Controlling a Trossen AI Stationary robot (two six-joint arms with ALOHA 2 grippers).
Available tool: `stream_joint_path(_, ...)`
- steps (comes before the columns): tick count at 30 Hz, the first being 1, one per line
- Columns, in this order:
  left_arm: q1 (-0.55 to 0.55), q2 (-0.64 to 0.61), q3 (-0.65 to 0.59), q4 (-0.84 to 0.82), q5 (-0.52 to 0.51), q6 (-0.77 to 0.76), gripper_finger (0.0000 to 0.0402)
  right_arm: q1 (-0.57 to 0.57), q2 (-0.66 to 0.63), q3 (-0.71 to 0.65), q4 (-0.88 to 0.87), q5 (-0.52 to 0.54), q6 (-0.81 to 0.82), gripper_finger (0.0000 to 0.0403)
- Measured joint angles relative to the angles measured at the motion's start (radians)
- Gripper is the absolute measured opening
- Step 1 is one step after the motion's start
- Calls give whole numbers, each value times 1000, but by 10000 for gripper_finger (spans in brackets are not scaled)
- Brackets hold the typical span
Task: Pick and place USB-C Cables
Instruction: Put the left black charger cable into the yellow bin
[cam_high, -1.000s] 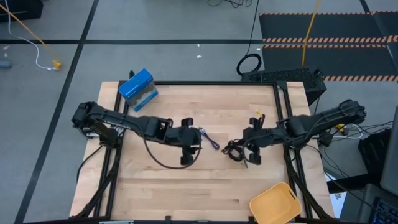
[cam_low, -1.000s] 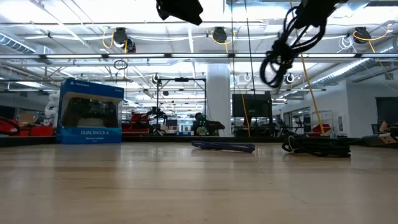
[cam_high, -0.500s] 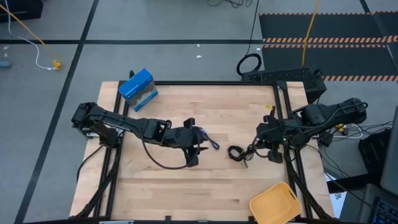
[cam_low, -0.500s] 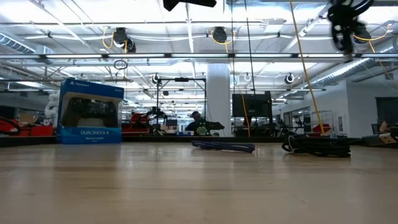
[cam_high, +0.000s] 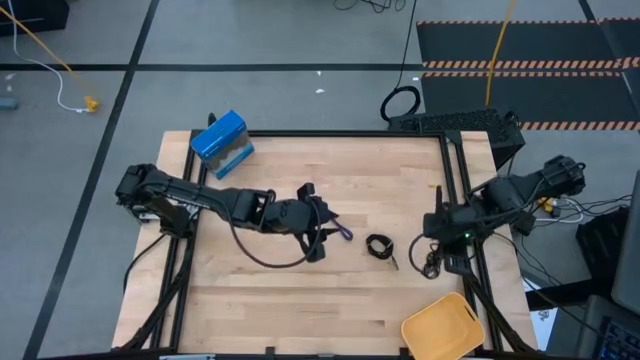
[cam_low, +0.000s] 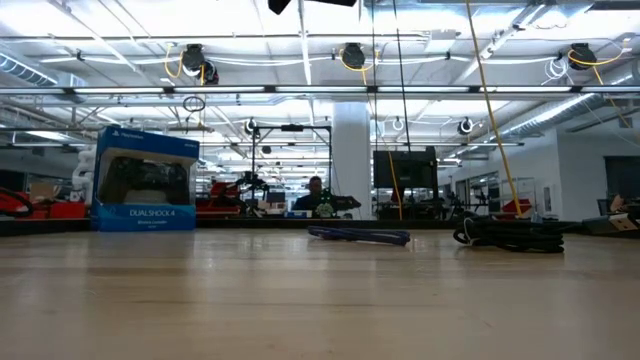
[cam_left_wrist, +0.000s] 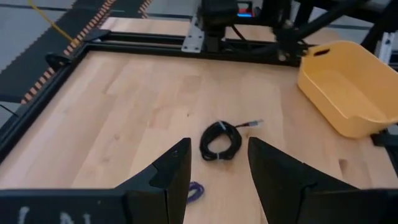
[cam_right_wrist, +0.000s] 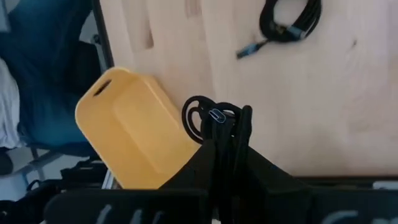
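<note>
I am counting three USB-C cables. One black coiled cable (cam_high: 379, 246) is lying flat on the worktop (cam_high: 300, 300) near the middle, its loose plug end pointing toward the yellow bin (cam_high: 440, 326). The blue-purple cable (cam_high: 338, 229) is lying stretched just beside my left hand (cam_high: 318, 222), whose fingers are standing apart over it. My right hand (cam_high: 437, 258) is clamping together on the second black cable (cam_right_wrist: 211, 118), a small coil at the worktop's right edge, near the bin. Since a second ago, my right hand has been carrying that coil away from the centre toward the bin, and my left has been edging right.
</note>
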Motion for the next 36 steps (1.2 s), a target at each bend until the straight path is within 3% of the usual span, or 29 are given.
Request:
stream_joint_path(15, 12, 57, 0, 46, -13, -61, 161, 235, 71, 0, 37, -74, 242, 25)
stream_joint_path(36, -41, 146, -2, 128, -23, -241, 161, 567, 199, -1, 237, -47, 473, 25)
